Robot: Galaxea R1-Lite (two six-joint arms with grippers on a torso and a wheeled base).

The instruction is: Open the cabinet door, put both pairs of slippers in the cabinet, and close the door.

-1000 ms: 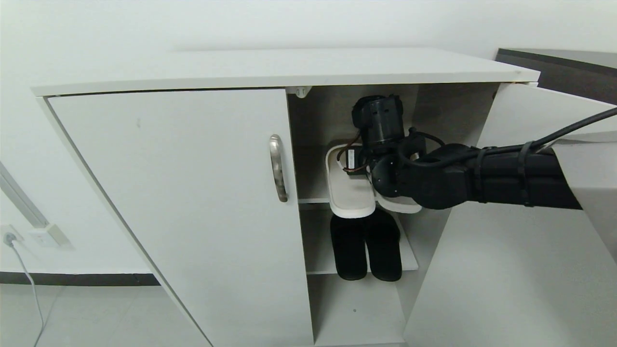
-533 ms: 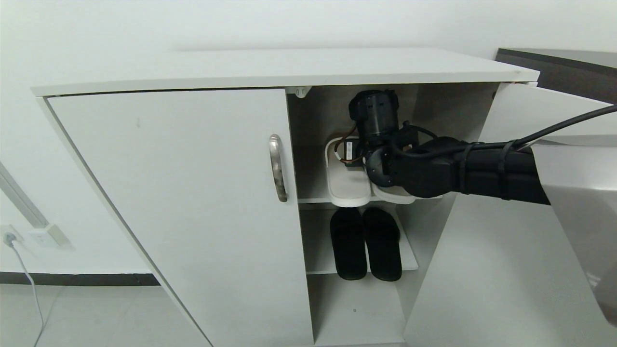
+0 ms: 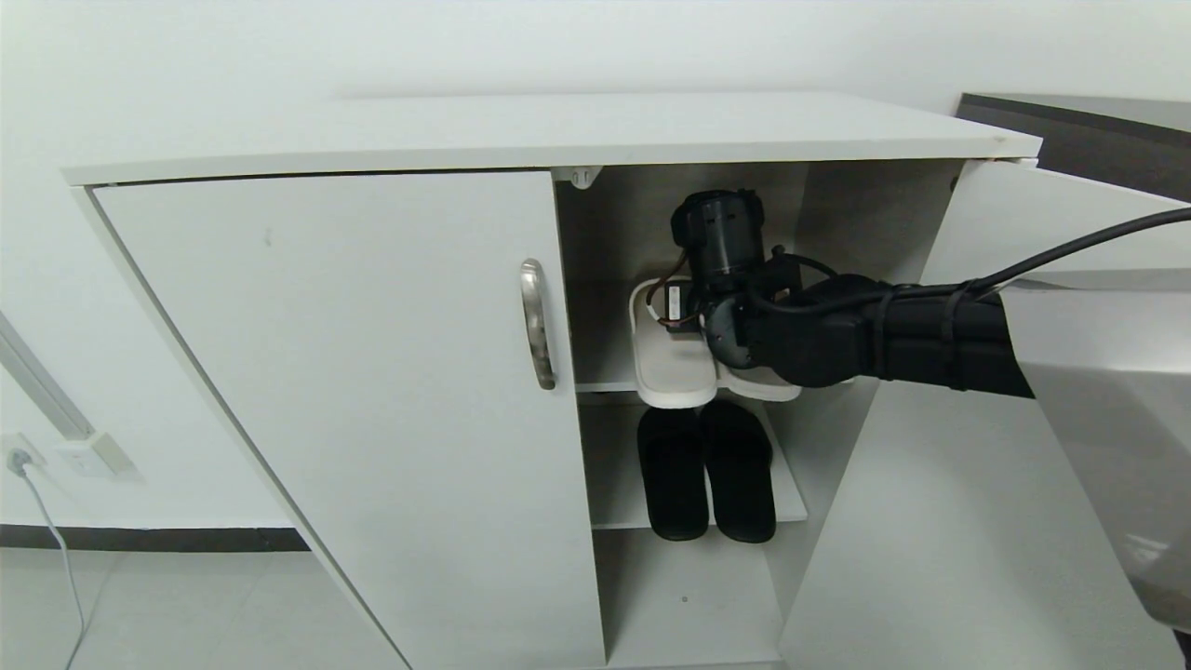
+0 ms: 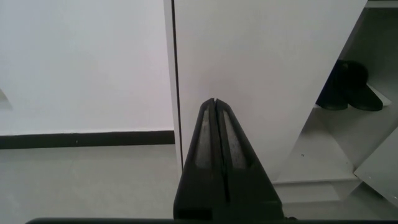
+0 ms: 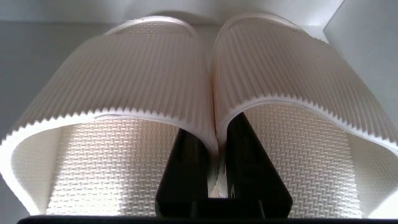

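In the head view, the right arm [image 3: 884, 340] reached from the robot's right into the open half of the cabinet [image 3: 558, 130], its wrist pointing toward the back panel. The white slippers [image 3: 672, 372] lay side by side directly beneath that wrist on the upper shelf [image 3: 605, 383], their heels jutting past the shelf's front edge toward the robot. The fingertips were hidden behind the wrist there. One level below the arm, the black slippers [image 3: 707, 484] sat as a pair on the lower shelf [image 3: 791, 507], heels overhanging too. The right door [image 3: 930, 521] stood swung open under the forearm. The left door [image 3: 354, 372] was closed, its metal handle [image 3: 537, 324] just to the left of the wrist.

In the left wrist view, the left gripper [image 4: 214, 106] had its two fingers pressed together with nothing between them. It pointed at the closed door's face, with light floor [image 4: 87, 180] beneath it. The black pair showed off to one side on its shelf, well apart from the fingers.

In the right wrist view, the right gripper [image 5: 214, 149] was clamped on the white pair. One dark finger [image 5: 186, 168] sat under each ribbed strap, and the adjoining inner edges of the two slippers were pinched between them. The toes pointed ahead of the fingers into the cabinet.
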